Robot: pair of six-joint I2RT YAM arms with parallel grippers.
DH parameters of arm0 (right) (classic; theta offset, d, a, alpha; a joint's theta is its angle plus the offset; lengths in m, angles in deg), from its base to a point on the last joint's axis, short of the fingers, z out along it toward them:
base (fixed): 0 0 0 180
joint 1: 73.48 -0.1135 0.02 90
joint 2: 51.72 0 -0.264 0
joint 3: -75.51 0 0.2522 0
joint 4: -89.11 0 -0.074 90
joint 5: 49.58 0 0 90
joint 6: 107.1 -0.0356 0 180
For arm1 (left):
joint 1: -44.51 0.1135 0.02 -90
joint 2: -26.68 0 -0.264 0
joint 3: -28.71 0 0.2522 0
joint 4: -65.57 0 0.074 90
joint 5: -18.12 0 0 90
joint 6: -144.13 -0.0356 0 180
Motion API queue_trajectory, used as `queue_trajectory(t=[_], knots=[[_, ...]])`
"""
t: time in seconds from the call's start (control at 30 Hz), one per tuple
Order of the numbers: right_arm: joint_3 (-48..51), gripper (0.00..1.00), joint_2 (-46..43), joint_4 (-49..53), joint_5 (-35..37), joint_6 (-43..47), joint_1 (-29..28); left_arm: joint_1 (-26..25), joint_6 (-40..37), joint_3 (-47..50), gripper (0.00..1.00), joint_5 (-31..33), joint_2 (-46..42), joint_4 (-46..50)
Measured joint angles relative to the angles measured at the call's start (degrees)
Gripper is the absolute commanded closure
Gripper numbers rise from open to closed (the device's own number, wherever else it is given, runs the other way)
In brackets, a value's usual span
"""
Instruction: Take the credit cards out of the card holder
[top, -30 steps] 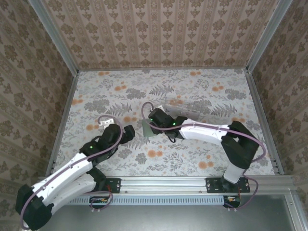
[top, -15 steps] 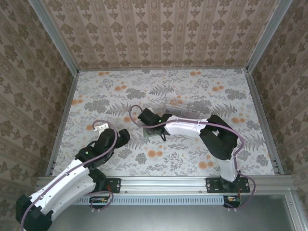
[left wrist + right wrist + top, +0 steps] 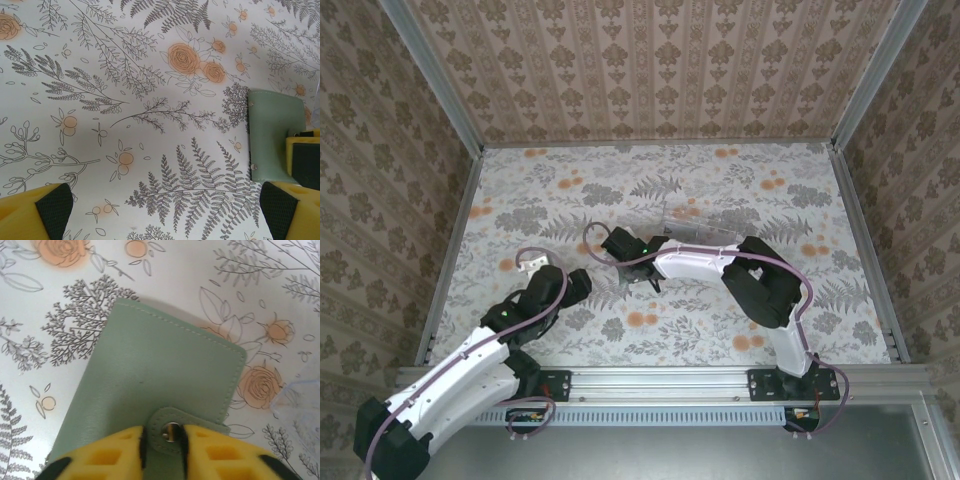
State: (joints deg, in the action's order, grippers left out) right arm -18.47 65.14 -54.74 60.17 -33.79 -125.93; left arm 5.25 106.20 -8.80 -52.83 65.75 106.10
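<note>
Progress: early | card holder (image 3: 150, 385) lies shut, flat, just beside clear tray (image 3: 302, 400) | right gripper (image 3: 163, 440) jaws are closing over its snap tab (image 3: 172, 426) | left gripper (image 3: 165, 215) jaws spread wide, farther from tray, holding nothing | I judge credit cards inside; unsnapping, opening, extraction remain.

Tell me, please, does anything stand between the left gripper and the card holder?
Nothing visible lies on the table between the open left gripper and the closed card holder. The right gripper is at the holder, its fingers flanking the snap tab.
</note>
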Motion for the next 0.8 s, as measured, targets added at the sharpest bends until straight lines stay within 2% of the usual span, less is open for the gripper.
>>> queue_trajectory(t=[0.13, 0.2, 0.43, 0.53, 0.63, 0.8], knots=[[-0.1, 0.91, 0.0, 0.1, 0.0, 0.2, 0.0, 0.0, 0.0, 0.0, 0.0, -0.4, 0.0, 0.0], [-0.1, 1.0, -0.1, -0.1, 0.0, 0.2, 0.0, 0.0, 0.0, 0.0, 0.0, -0.6, 0.0, 0.0], [0.3, 1.0, -1.1, -0.3, -2.2, -0.2, 0.1, 0.0, 0.0, 0.0, 0.0, -1.4, 0.0, -0.2], [1.9, 1.0, -3.3, -0.7, -4.7, -0.7, 0.0, 0.0, 0.0, 0.0, 0.05, -2.3, 0.0, -0.3], [4.2, 1.0, -6.6, -1.5, -8.0, -1.5, 0.0, 0.0, 0.0, 0.0, 0.19, -4.1, 0.0, -1.5], [7.8, 1.0, -11.7, -3.4, -13.3, -1.5, -0.3, 0.0, 2.1, 2.3, 0.58, -9.7, 0.2, -8.5]])
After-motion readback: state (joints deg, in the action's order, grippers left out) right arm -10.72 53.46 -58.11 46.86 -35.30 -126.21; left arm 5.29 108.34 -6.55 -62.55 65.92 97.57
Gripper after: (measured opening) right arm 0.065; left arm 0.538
